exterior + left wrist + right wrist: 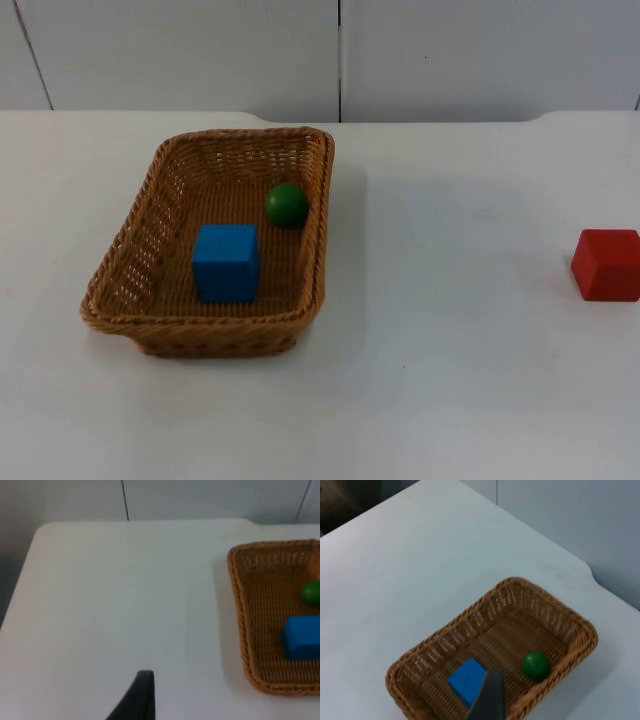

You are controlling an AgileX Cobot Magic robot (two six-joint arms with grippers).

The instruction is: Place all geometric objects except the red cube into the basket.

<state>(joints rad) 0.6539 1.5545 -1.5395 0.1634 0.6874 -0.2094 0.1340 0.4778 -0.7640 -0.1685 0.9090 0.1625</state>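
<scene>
While one red cube (606,264) sits apart, one basket (140,252), one blue cube (225,262), one green ball (287,204) inside

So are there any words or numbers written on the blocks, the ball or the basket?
None: no words, numbers or signs can be read anywhere.
The blue cube has plain faces.
The green ball is plain.
The red cube, out on the table, is plain too.
The wicker basket carries no label or tag.
</scene>
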